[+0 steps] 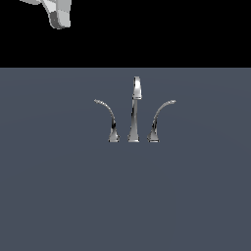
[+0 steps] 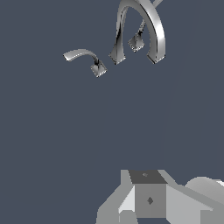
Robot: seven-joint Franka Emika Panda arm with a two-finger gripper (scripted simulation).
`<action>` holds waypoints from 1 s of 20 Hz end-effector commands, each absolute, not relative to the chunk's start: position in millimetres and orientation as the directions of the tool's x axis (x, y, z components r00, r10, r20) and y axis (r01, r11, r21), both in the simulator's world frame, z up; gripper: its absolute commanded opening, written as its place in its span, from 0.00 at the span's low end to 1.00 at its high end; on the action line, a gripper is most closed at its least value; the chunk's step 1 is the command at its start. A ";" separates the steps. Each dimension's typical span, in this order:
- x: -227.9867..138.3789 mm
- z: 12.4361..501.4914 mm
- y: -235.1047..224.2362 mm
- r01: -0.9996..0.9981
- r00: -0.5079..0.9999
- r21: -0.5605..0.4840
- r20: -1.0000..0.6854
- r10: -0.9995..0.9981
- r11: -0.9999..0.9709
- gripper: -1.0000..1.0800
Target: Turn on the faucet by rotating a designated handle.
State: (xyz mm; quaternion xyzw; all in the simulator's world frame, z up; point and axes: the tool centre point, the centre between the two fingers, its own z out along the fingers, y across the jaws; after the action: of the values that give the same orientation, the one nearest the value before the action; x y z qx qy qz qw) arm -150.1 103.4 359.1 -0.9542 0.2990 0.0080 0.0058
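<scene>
Three chrome pieces made up the faucet point(image 1: 134, 115), standing in a row near the middle of the grey surface point(image 1: 59, 196) in the exterior view. The handle point(image 1: 109, 120) stood at nine o'clock from the tall spout point(image 1: 136, 110), its tip arcing toward the exterior view's left; the mirror lever point(image 1: 159, 119) stood at three o'clock from the spout. No brand, label or writing could be read on any piece. The gripper point(image 1: 58, 14) hung at about eleven o'clock from the faucet, well apart from it, mostly cut off by the frame edge. Whether its fingers were apart or together could not be told. The wrist view showed the handle point(image 2: 85, 59) untouched.
</scene>
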 end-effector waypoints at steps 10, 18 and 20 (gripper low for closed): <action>-92.6 312.7 125.9 -0.745 0.667 -0.008 -0.019 -0.745 -0.667 0.00; -51.8 282.0 132.1 -0.839 0.545 -0.007 -0.017 -0.839 -0.545 0.00; -41.5 274.2 132.5 -0.859 0.512 -0.006 -0.016 -0.859 -0.511 0.00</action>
State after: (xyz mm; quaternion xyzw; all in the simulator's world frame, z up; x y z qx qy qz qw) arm -49.5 132.0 280.2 -0.8767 0.4809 0.0059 0.0067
